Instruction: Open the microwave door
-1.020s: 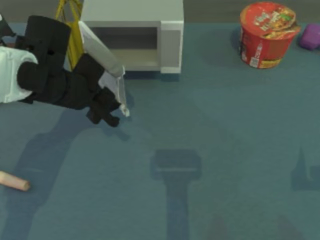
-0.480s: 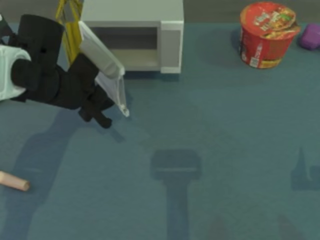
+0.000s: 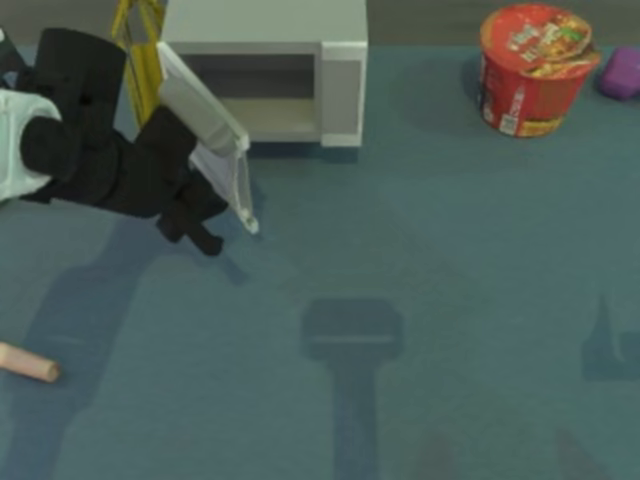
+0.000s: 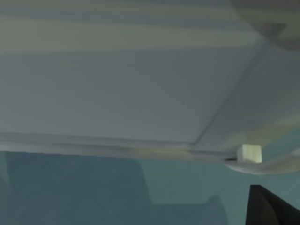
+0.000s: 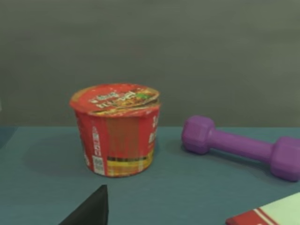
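The microwave (image 3: pixel 265 60) sits at the far edge of the table (image 3: pixel 420 260), left of centre, and I place everything else from it. Its cavity is exposed, with the narrow control panel on the right end of its front. The microwave door (image 3: pixel 205 120) is swung well out from the front, hinged at the microwave's left corner and slanting toward the near right, with its free edge and small white handle out over the table.

My left gripper (image 3: pixel 200 228) is just left of the microwave, tucked against the outer face of the door near its free end. From above I cannot tell whether its fingers are apart or together, nor whether they clamp the door edge. In my left wrist view the door's grey window (image 4: pixel 117 89) fills most of the picture, close up, with a small white block at its frame and one dark fingertip (image 4: pixel 274 208) below it.

My right arm does not show from above. Its wrist view looks at a red noodle cup (image 5: pixel 117 129), well to the right of the microwave, with a purple dumbbell (image 5: pixel 243 146) beside it.

A yellow stand (image 3: pixel 140 50) rises just left of the microwave. A tan stick (image 3: pixel 28 362) lies far out to the near left.
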